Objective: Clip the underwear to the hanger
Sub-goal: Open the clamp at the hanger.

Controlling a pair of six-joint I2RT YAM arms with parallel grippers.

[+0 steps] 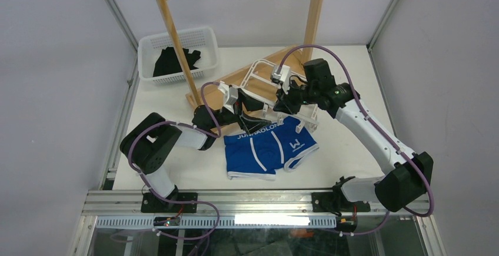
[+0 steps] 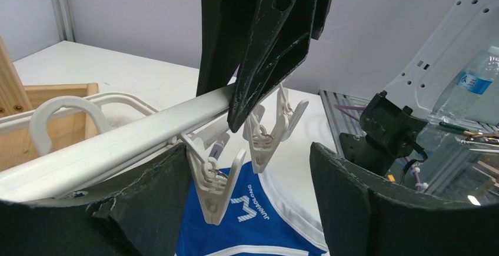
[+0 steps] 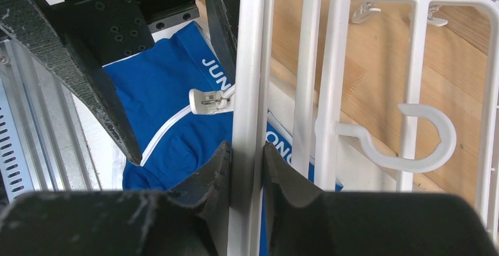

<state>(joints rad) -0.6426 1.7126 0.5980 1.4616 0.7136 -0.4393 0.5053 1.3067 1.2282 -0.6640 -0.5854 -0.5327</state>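
The blue underwear (image 1: 269, 148) lies flat on the table, waistband toward the hanger (image 1: 263, 69). The white hanger is tilted over the wooden base. My right gripper (image 1: 286, 100) is shut on one of its bars (image 3: 247, 79), its pads (image 3: 216, 165) pressing both sides. My left gripper (image 2: 250, 191) stands open under that bar (image 2: 117, 138). A dangling white clip (image 2: 215, 179) hangs between its fingers, close to the left finger (image 2: 153, 203) and well apart from the right one. A second clip (image 2: 268, 135) hangs just behind. The underwear (image 2: 265, 220) lies below the clips.
A white basket (image 1: 203, 35) holding a black garment (image 1: 173, 60) sits at the back left. A tall wooden rack (image 1: 175, 32) stands on its wooden base (image 1: 235, 82) behind the hanger. The hanger's hook (image 3: 426, 147) lies over that base. A metal rail (image 1: 247, 200) runs along the near edge.
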